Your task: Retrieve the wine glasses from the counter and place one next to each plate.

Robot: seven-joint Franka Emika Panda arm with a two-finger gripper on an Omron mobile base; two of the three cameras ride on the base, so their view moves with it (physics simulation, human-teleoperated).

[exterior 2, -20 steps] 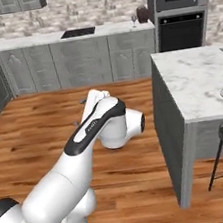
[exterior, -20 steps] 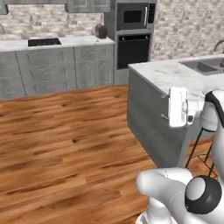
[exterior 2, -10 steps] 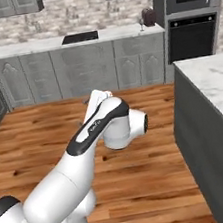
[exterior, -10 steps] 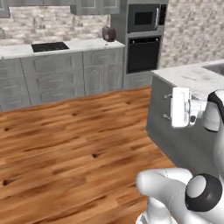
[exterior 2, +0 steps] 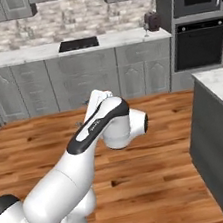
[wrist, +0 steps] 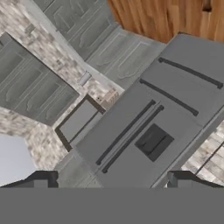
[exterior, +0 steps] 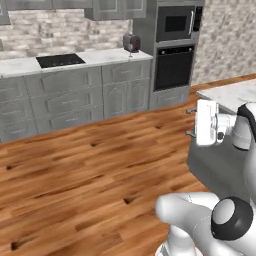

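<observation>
Two dark fingers stand spread wide apart at the bottom of the hand view, with nothing held between them. In the left base view the gripper hangs in the air in front of the island, with its fingertips pointing out over the wooden floor.

Against the far wall, the long marble surface runs over grey cabinets. It carries the black cooktop and, near its right end, the dark toaster. In the right base view a thin stemmed shape stands just beside the toaster, on its left. I take it for a wine glass, upright with its long axis vertical. It is too small for me to be sure of that, or to tell whether anything is in its bowl. I cannot pick out a second glass at this size.

The coming move turns on one relation: the glass lies well ahead of the fingers, across the open floor and far beyond the arm's reach. By my reading, the base has to close on the surface near the toaster before any grasp. The hand also faces elsewhere, since its own camera looks at a grey fridge and wall cabinets. It would need to swing round and level off to meet the stem from the side.
</observation>
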